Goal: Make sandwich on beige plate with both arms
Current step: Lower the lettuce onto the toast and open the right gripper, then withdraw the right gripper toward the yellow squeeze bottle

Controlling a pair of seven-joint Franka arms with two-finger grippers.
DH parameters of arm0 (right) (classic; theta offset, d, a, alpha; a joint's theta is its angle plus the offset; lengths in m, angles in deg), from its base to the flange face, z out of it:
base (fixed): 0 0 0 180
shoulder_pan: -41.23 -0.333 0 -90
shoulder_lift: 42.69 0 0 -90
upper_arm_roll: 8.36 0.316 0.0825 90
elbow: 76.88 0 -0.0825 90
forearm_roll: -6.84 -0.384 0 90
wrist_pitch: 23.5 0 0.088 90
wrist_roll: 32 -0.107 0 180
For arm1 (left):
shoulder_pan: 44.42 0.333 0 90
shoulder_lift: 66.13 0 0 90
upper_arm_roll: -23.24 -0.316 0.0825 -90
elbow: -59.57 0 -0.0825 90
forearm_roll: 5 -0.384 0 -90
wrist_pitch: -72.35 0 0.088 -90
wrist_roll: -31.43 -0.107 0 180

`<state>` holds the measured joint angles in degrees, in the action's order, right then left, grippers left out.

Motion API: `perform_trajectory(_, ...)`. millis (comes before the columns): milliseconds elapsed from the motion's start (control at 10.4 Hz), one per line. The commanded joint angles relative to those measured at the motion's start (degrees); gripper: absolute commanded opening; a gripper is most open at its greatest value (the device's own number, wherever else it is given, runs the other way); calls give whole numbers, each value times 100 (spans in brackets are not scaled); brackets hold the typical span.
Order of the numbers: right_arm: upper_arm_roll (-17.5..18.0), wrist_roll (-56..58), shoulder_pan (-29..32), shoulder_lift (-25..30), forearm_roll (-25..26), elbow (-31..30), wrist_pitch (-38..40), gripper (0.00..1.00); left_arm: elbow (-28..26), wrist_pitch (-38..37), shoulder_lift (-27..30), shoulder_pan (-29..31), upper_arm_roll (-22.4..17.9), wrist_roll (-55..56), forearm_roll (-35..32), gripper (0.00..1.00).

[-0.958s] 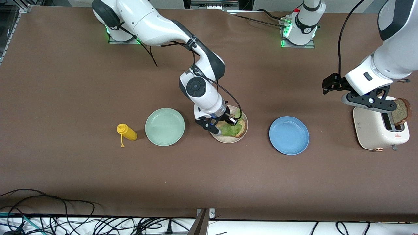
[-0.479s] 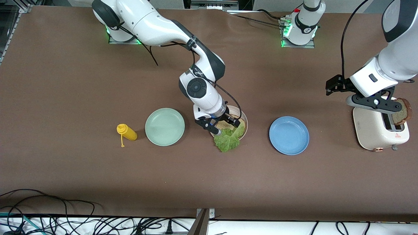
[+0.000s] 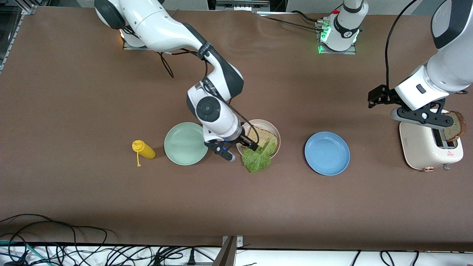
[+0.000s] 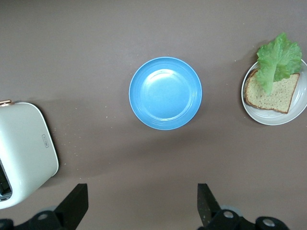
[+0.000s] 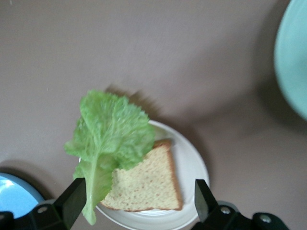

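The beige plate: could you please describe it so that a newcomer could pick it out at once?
Three round plates sit in a row on the brown table. The beige plate is the middle one, between the mint-green plate and the blue plate. It alone holds food: a brown bread slice and a lettuce leaf hanging over its rim.

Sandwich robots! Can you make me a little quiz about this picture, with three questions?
1. True or false: the lettuce leaf lies fully on the bread slice.
2. Which plate holds bread? A) mint-green plate B) blue plate C) beige plate
3. Fill in: the second bread slice sticks up out of the ____.

Key:
1. False. It hangs over the beige plate's rim onto the table.
2. C.
3. Toaster, under the left gripper. The right gripper, open, is beside the beige plate.
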<state>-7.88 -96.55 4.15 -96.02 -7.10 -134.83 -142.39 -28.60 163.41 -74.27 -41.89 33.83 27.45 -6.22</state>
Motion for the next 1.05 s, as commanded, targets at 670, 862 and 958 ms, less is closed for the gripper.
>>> perform_trajectory(670, -522, 1795, 709, 1447, -74, -681, 2526, 100, -78, 78, 58, 19, -5, 30, 70, 100)
perform_trajectory(862, -592, 2540, 895, 1834, -136, -1040, 2976, 100, -87, 78, 58, 54, -5, 30, 78, 100)
perform_trajectory(958, -697, 2979, 965, 2079, -118, -1434, 2977, 100, -86, 78, 58, 54, -5, 30, 78, 100)
